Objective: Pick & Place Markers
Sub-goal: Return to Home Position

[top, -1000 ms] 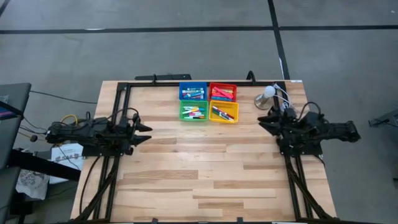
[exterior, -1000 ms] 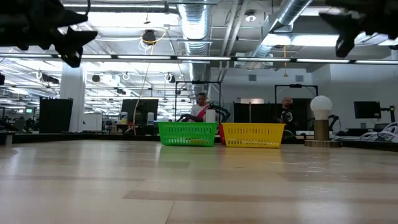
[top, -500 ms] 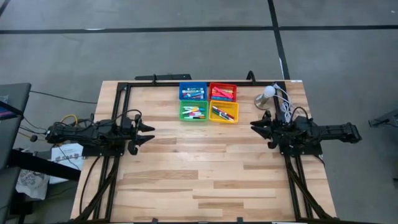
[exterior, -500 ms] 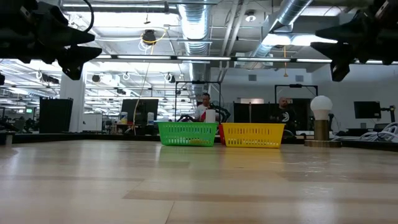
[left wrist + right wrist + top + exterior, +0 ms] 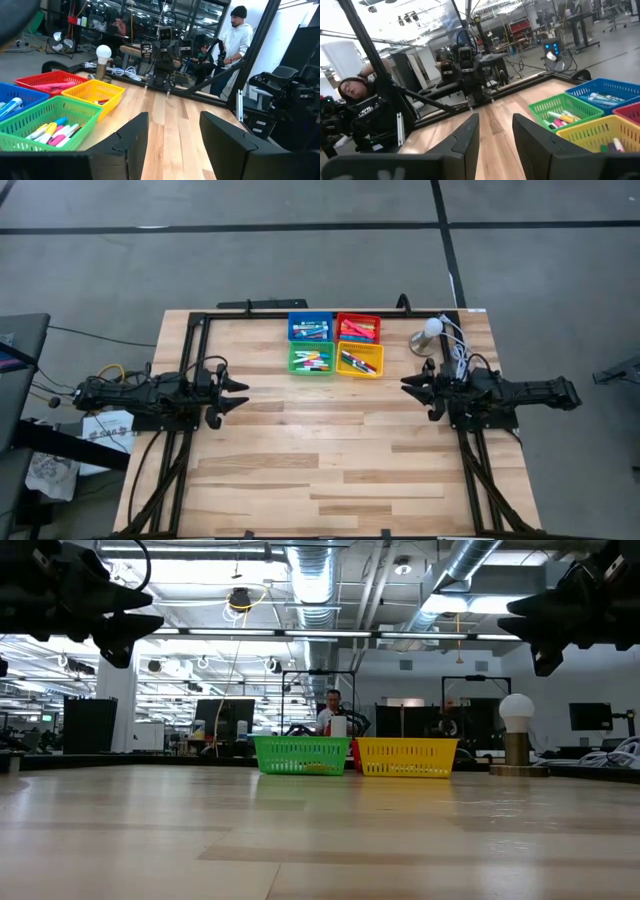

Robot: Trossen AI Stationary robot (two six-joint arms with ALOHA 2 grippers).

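Observation:
The markers [image 5: 313, 361] lie in four small trays at the table's far middle: blue [image 5: 311, 327], red [image 5: 358, 328], green [image 5: 311, 359] and yellow [image 5: 360, 361]. The left wrist view shows markers [image 5: 50, 132] in the green tray, and the right wrist view shows markers [image 5: 559, 119] there too. My left gripper [image 5: 238, 394] hovers at the table's left edge, pointing level toward the right, open and holding nothing [image 5: 172, 132]. My right gripper [image 5: 408, 385] hovers at the right edge, pointing level toward the left, also open and holding nothing [image 5: 496, 131].
A lamp with a white globe [image 5: 430, 332] and cables stands at the far right corner, close to my right arm. Black frame rails [image 5: 190, 350] run along the table's sides. Bare wood [image 5: 320, 430] lies between the arms. People [image 5: 240, 35] are in the room beyond the table.
My right gripper has sunk and reached a little toward the table's left, tipping to level. Its finger gap looks unchanged. The markers and trays have stayed where they were.

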